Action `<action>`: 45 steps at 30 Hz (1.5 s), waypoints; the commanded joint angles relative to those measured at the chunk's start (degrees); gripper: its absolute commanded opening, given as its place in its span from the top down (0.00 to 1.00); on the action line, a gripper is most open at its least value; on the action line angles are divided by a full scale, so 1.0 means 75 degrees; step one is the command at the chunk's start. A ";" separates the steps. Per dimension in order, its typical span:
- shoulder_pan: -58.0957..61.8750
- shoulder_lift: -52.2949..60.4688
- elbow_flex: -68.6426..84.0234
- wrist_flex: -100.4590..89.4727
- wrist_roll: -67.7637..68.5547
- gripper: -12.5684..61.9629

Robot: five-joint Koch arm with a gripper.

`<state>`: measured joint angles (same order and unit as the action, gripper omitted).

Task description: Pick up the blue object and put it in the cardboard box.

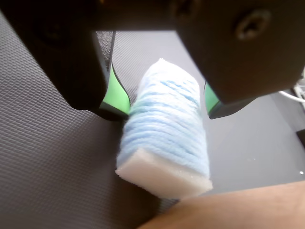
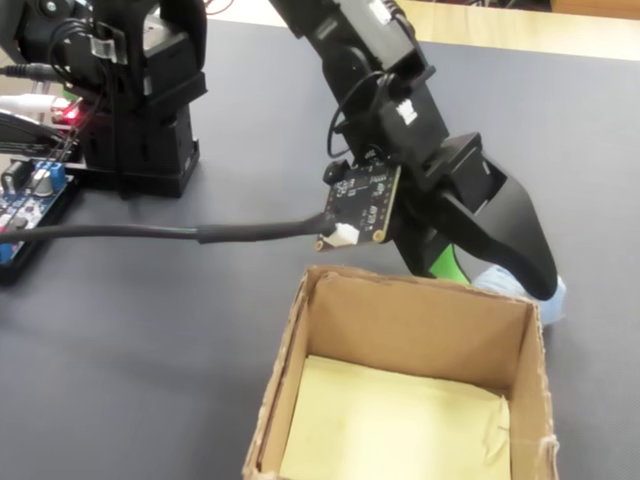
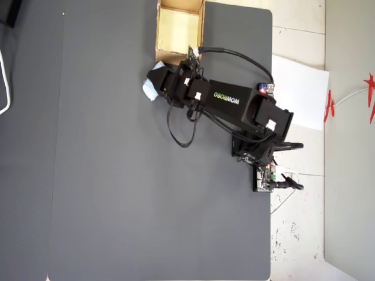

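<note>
The blue object (image 1: 164, 138) is a pale blue and white striped block lying on the dark mat, just behind the cardboard box (image 2: 420, 322) in the fixed view, where only its end (image 2: 553, 297) shows. My gripper (image 1: 164, 107) straddles the block's far part. One green pad (image 1: 116, 93) sits at its left side and the other (image 1: 210, 98) at its right, with thin gaps and no squeeze showing. The box is brown with a pale yellow inside and nothing in it. A blurred tan strip (image 1: 248, 207) crosses the wrist view's bottom. From overhead, the block (image 3: 148, 91) pokes out beside the gripper (image 3: 154, 81), below the box (image 3: 157, 35).
The arm's base and a circuit board (image 2: 30, 195) stand at the fixed view's left, with a black cable (image 2: 150, 233) running across the mat. A white sheet (image 3: 299, 91) lies off the mat's right edge in the overhead view. The mat spreads wide to the left.
</note>
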<state>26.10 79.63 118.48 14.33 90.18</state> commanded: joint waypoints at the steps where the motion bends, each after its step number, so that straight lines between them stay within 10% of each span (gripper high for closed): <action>1: -0.0023 -0.0070 -0.0656 0.0234 0.0457 0.43; 12: 0.0094 -0.0199 -0.0797 0.0457 0.0188 0.89; 28: 0.0070 0.3270 0.1055 -0.2145 0.0316 0.90; 45: 0.3176 0.2297 -0.0375 -0.1957 0.0211 0.81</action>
<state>49.66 95.71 118.48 2.55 90.97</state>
